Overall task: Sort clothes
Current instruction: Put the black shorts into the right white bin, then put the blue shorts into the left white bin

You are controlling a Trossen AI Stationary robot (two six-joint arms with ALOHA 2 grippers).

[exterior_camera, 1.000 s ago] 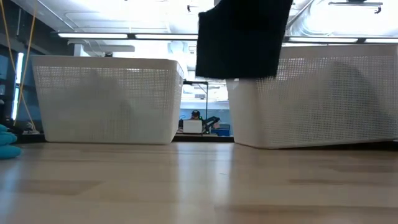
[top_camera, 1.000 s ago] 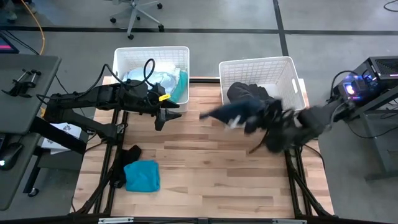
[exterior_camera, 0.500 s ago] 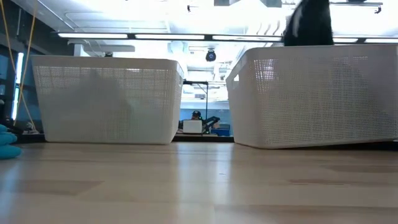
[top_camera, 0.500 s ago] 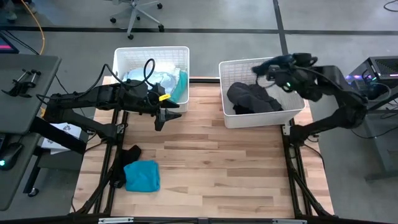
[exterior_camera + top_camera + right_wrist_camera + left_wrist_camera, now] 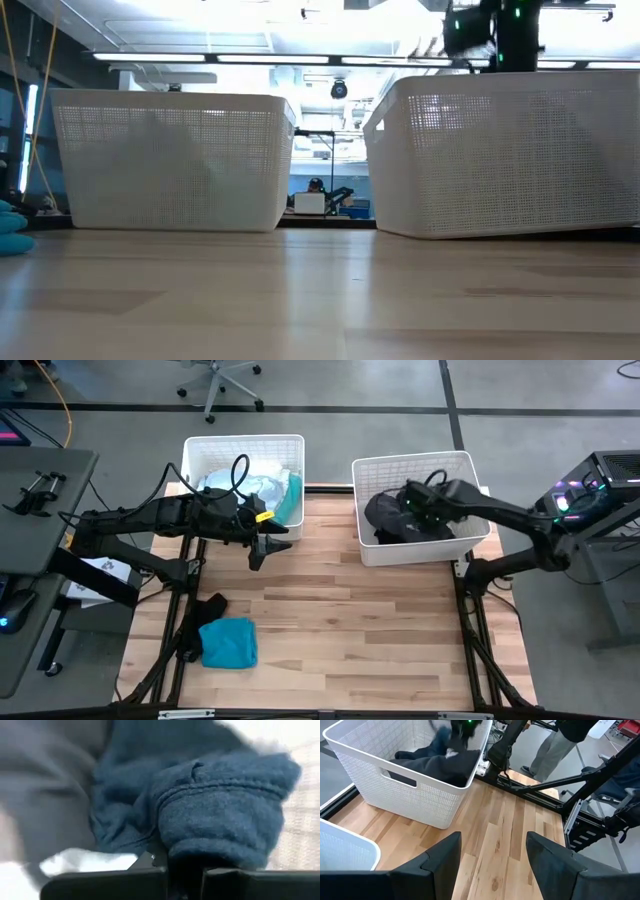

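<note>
My right gripper (image 5: 412, 503) is over the right white basket (image 5: 470, 470), above its pile of dark clothes (image 5: 400, 525), shut on a navy garment (image 5: 215, 810). In the low view it (image 5: 490, 35) shows above that basket's rim. My left gripper (image 5: 268, 547) waits open and empty in front of the left white basket (image 5: 195, 455), which holds pale blue, white and teal clothes (image 5: 262, 488). A teal garment (image 5: 228, 642) and a black one (image 5: 205, 610) lie flat on the table near its left front. My right gripper pinches a bunched, hemmed edge of the navy garment (image 5: 200, 845) between its two fingers. The cloth is folded over in several layers right at the fingers. The rest of the garment spreads away onto the dark pile in the basket (image 5: 442, 740).
The bare wooden tabletop (image 5: 340, 630) lies between the two baskets and the front edge. A person (image 5: 555, 740) stands beyond the table's right side by the right arm's frame.
My right gripper has carried the navy garment from above the table in front of the right basket, up over the basket's far right corner, then down and toward the table's left onto the dark pile. The garment now lies in the basket.
</note>
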